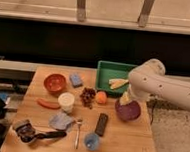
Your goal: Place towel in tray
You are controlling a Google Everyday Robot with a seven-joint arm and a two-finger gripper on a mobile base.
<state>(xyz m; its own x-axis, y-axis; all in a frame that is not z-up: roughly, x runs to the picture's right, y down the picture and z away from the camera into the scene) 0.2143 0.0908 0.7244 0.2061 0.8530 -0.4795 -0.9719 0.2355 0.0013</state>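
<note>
The towel (61, 121) is a crumpled grey-blue cloth lying on the wooden table (127, 143), front left of centre. The green tray (107, 70) stands at the table's back right with a yellow banana (118, 83) in it. My white arm reaches in from the right. My gripper (125, 98) is at its end, just in front of the tray and above a purple bowl (129, 110). It is far to the right of the towel and apart from it.
On the table are a red bowl (55, 82), a blue sponge (76, 80), a white cup (65, 100), a red chili (48, 104), a dark cluster (88, 96), an orange (101, 97), a black bar (101, 124), a blue cup (92, 140), a spoon (77, 131) and a black tool (28, 131).
</note>
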